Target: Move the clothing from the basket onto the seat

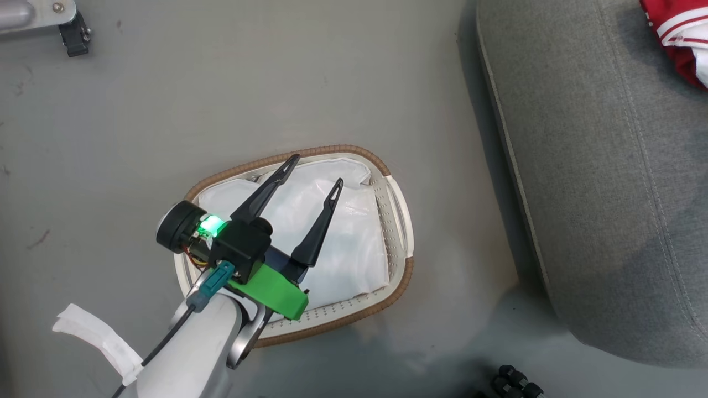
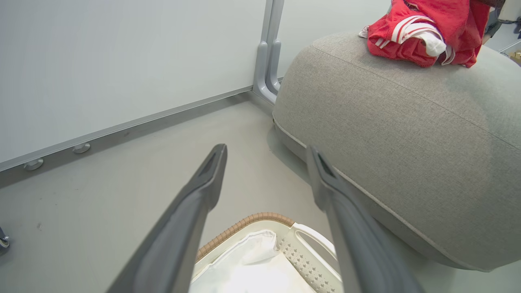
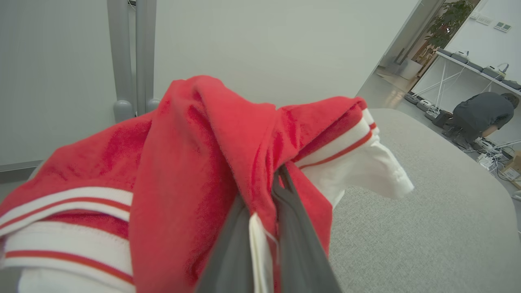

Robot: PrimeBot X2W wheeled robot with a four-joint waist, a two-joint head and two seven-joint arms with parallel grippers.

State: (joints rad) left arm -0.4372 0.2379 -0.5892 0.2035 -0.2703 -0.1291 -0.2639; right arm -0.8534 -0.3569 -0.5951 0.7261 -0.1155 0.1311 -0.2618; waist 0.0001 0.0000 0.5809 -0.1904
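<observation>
Red fabric with white stripes, the clothing (image 3: 195,162), is resting bunched on top of the seat (image 1: 597,177), well apart from the seat's edge that is facing the basket (image 1: 399,221). The right end effector (image 3: 276,181) is pinching a fold of it. Its two dark fingers are pressing nearly together, with red cloth and a strip of white trim caught between them, just above the seat's grey upholstery. The left end effector (image 1: 315,172) is hovering off the seat's side, over the basket, with its fingers spread wide and nothing between them. The basket is sitting on the floor (image 1: 276,83) just beside the seat's rounded edge, with a strip of floor showing between the two in the head view. Its white liner (image 1: 343,243) is showing across the inside. Beyond the seat's far corner, a person (image 3: 482,112) in dark clothes is bending over near some cables.
</observation>
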